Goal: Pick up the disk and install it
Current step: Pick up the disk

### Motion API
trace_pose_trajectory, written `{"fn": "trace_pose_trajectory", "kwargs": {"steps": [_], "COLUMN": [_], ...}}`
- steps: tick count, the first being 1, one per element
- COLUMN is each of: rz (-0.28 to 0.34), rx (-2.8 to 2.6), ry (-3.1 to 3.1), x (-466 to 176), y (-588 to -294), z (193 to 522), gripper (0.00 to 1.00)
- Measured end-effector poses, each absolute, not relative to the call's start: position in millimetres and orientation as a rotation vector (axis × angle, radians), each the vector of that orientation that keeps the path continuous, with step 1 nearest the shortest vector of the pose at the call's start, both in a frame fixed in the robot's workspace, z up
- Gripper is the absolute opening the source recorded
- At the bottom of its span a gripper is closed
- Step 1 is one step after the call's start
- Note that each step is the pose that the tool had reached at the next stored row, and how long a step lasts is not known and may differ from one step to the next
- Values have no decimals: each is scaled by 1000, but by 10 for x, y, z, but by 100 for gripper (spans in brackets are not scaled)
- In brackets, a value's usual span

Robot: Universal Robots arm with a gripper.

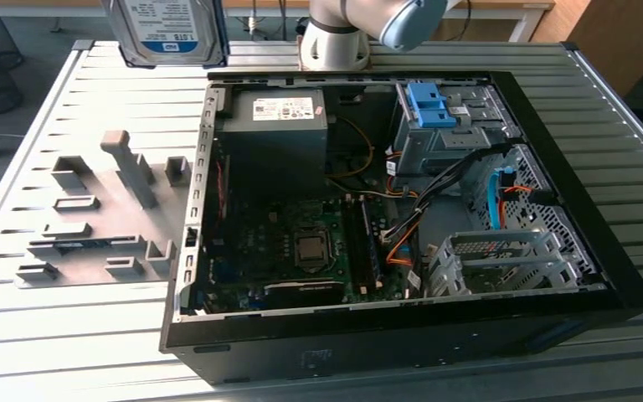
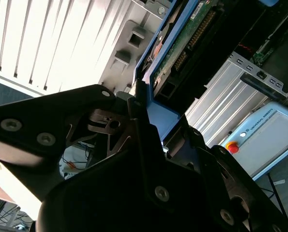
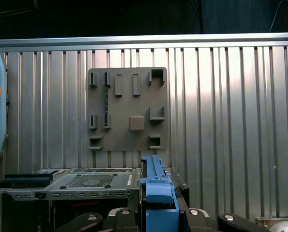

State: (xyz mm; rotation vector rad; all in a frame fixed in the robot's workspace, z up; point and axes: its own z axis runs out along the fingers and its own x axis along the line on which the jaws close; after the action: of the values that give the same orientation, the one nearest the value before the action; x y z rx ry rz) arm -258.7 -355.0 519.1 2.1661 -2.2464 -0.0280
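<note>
The gripper (image 3: 158,215) is clamped on the disk (image 1: 171,29), held aloft at the exterior view's upper left; installing into the case (image 1: 411,356) remains.

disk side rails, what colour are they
Blue. It shows best in the first wrist view, along the edge of the disk.

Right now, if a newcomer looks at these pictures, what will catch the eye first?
The disk, with its white-and-blue label, hangs in the air at the exterior view's upper left, clamped by the gripper at its blue side rails. Below it, the open black computer case lies on the slatted metal table. A grey fixture plate lies beside it, at the exterior view's left.
</note>
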Motion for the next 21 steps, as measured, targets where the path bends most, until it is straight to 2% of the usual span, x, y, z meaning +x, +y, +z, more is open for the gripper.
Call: {"fn": "trace_pose_trajectory", "kwargs": {"steps": [21], "rz": [-28], "rx": [2166], "ry": [-2246], "x": [-1897], "y": [-3550], "z": [5191], "gripper": [37]}}
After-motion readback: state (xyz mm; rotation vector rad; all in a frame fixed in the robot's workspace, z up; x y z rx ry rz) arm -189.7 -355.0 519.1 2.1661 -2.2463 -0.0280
